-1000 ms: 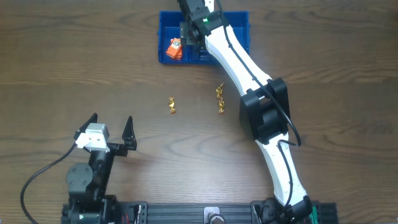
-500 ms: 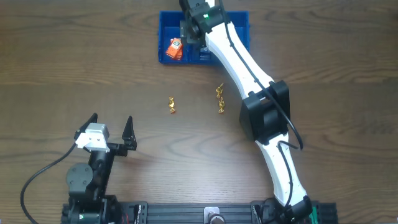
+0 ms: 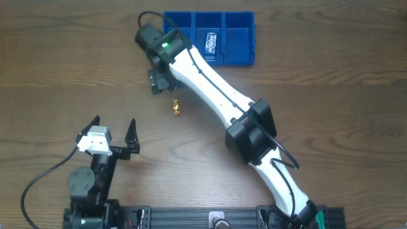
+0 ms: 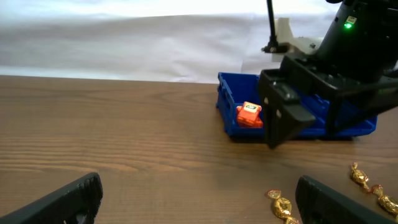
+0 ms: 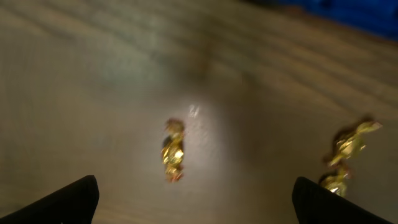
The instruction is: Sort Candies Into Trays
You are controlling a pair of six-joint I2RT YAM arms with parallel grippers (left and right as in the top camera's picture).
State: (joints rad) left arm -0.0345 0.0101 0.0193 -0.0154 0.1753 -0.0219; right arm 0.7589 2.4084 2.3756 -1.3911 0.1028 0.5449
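Overhead, the blue tray (image 3: 249, 38) lay at the far edge of the wooden surface (image 3: 331, 114), with a pale wrapped candy (image 3: 210, 43) in its middle compartment. The right arm (image 3: 210, 83) reached across to the left. The right claw (image 3: 159, 83) hung beside the tray's near left corner, close to a lone gold candy (image 3: 176, 108). The left claw (image 3: 114, 122) sat well back by its base, fingers spread and empty.

From the left wrist, an orange candy (image 4: 250, 114) rested in the tray's end compartment. The right claw (image 4: 283, 118) hung dark in front of that tray, with nothing between its fingers. The lone gold candy (image 4: 280, 205) lay nearer on the surface.

From the right wrist, the right claw's fingers stood wide apart and held nothing. The lone gold candy (image 5: 172, 151) lay on the surface between and beyond them. A pair of gold candies (image 5: 343, 158) sat off to one side, close together.
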